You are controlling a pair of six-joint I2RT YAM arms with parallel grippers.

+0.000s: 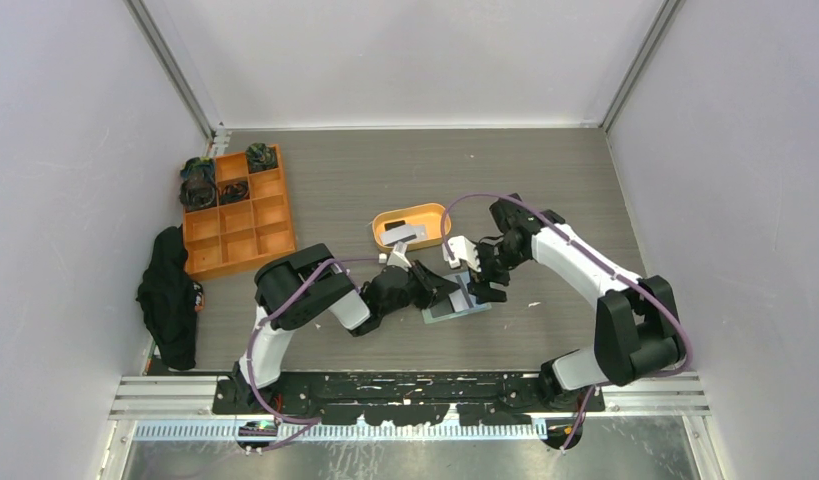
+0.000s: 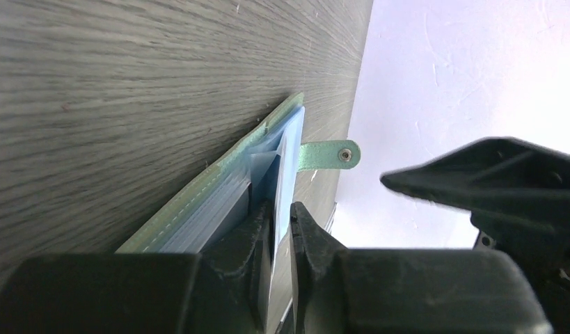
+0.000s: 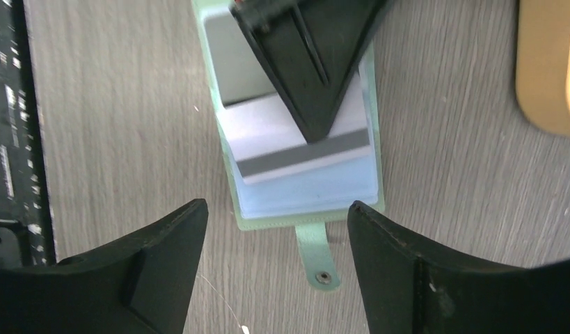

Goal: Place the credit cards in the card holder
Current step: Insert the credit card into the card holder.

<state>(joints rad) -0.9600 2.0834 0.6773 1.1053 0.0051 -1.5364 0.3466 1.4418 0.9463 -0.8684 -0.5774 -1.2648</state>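
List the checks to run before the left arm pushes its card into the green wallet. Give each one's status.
1. Left tool gripping the striped card: no, fingers slightly open around its edge.
2. Card holder lying open and flat: ok.
3. Card aligned with its slot: cannot tell; the left tool hides the entry.
4. Right tool clear of the card: ok, open, hovering at the snap tab end.
5. Holder braced against sliding: cannot tell; the right tool straddles it, contact unclear.
6. Cards waiting in the orange tray: ok, some visible.
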